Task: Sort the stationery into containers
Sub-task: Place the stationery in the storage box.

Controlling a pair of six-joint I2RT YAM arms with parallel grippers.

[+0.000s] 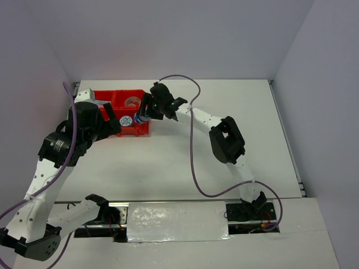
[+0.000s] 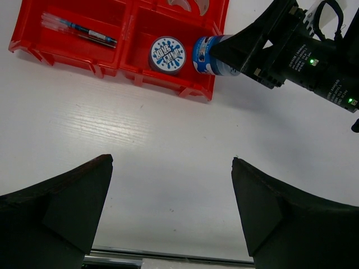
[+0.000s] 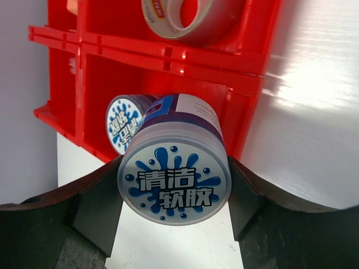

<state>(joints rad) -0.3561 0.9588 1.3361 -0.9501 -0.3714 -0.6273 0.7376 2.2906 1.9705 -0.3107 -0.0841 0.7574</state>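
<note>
Watching the right wrist view, I see the right gripper point(image 3: 174, 171) with its black fingers clamped on the sides of a round tub point(image 3: 175, 185), tipped on its side, its glossy blue-and-white splash lid facing the camera. It hangs at the near right corner of the red plastic bin point(image 2: 162, 83), which sits toward the far left corner of the white table point(image 2: 73, 123). A second tub point(image 2: 167, 54) stands upright in the near right compartment, a clear tape ring point(image 3: 176, 17) lies in the compartment behind it, and thin pens point(image 2: 84, 32) lie in a left compartment. My left gripper point(image 2: 171, 168) hangs over bare tabletop, fingers spread wide, holding nothing.
</note>
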